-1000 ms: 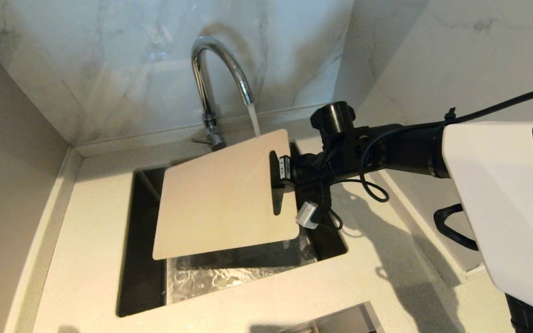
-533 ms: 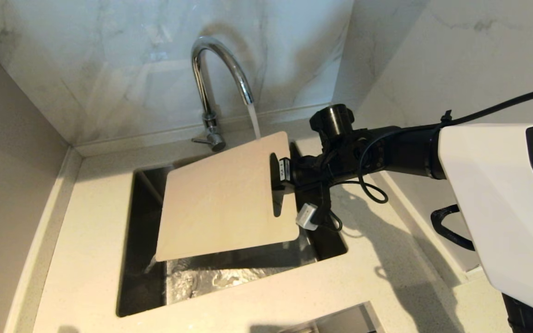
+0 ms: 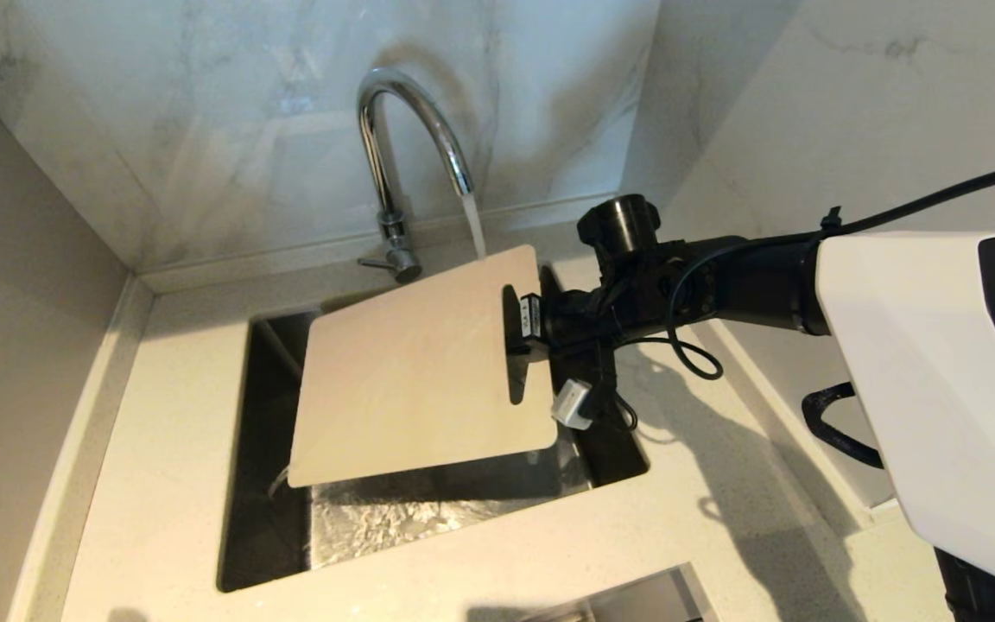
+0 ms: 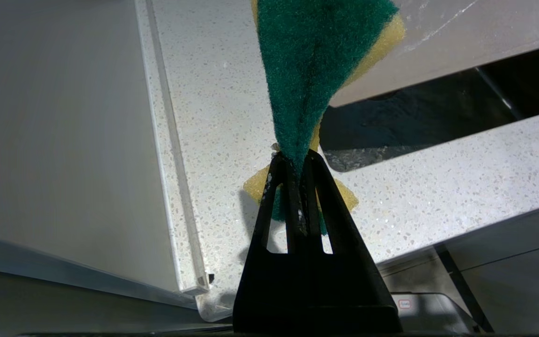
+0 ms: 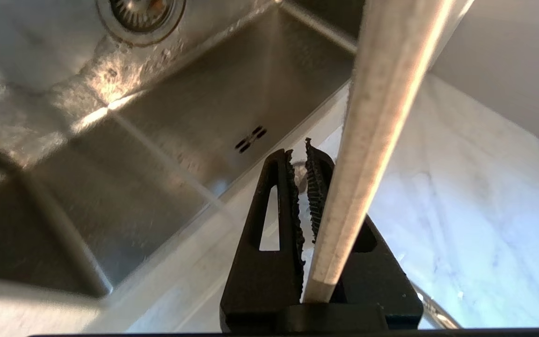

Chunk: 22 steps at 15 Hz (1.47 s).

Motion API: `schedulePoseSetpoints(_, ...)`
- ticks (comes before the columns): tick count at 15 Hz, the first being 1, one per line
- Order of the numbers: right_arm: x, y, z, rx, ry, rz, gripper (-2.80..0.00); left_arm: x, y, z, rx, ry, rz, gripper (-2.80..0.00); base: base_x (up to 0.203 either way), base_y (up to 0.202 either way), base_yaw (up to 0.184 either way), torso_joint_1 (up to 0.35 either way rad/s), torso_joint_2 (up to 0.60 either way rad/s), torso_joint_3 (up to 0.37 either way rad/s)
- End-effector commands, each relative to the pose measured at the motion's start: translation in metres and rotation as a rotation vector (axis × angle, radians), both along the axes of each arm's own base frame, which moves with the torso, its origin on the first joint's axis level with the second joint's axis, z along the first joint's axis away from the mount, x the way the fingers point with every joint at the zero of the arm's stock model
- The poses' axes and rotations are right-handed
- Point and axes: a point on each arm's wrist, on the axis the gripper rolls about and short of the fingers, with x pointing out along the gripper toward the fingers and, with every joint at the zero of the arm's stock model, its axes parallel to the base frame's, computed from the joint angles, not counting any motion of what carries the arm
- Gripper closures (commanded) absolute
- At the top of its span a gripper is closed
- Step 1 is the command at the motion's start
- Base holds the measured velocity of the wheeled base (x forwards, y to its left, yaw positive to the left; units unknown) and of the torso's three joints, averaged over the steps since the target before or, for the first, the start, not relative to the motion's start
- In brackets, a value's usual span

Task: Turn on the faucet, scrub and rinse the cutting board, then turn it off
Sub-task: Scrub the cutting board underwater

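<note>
Board position: we hold the cutting board [image 3: 415, 367] tilted over the sink [image 3: 264, 536], its far long edge under the stream from the faucet [image 3: 411, 130], its low corner toward the sink's left side.
Water: running; it strikes near the handle-slot end and we judge it sheets down the slope into the basin.
Right pincer [image 3: 525, 333]: clamped on the board at the short end by the slot. In the right wrist view the board's edge [image 5: 377, 140] passes beside the ribbed pads [image 5: 316, 187], so exactly how the pads bear on it we cannot tell.
Left pincer [image 4: 297, 161]: closed tight on a green-and-yellow sponge [image 4: 318, 61], hanging over the speckled surface [image 4: 222, 93] beside the sink, out of the head view.
Handling: the board looks stiff and thin, light enough for one arm, but wet plastic will be slippery. Gripped at one end, it acts as a long lever, so we expect scrubbing pressure at the far corner to twist it.
Where to hold: the slot end suits us best, leaving the broad face free for the sponge.
Step in hand: rinsing, we judge; the tap is yet to be shut off.
</note>
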Motion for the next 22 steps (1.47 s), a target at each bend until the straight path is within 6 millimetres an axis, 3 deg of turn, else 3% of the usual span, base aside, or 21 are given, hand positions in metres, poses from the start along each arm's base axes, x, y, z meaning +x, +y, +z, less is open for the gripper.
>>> schedulePoseSetpoints(1,0.002,0.003,-0.006,0.005,0.006,0.035,0.00,0.000,0.000,0.000,0.001,0.001,0.000,0.00,0.000,0.000,0.000,0.000,0.00,0.000)
schedulePoseSetpoints(8,-0.005,0.000,-0.013,-0.014,0.053,0.036,0.00,0.000,0.000,0.000,0.000,0.001,0.000,0.00,0.000,0.000,0.000,0.000,0.00,0.000)
schedulePoseSetpoints(22,-0.087,-0.039,-0.002,-0.048,0.105,0.011,0.00,0.000,0.000,0.000,-0.001,0.001,0.000,0.00,0.000,0.000,0.000,0.000,0.00,0.000)
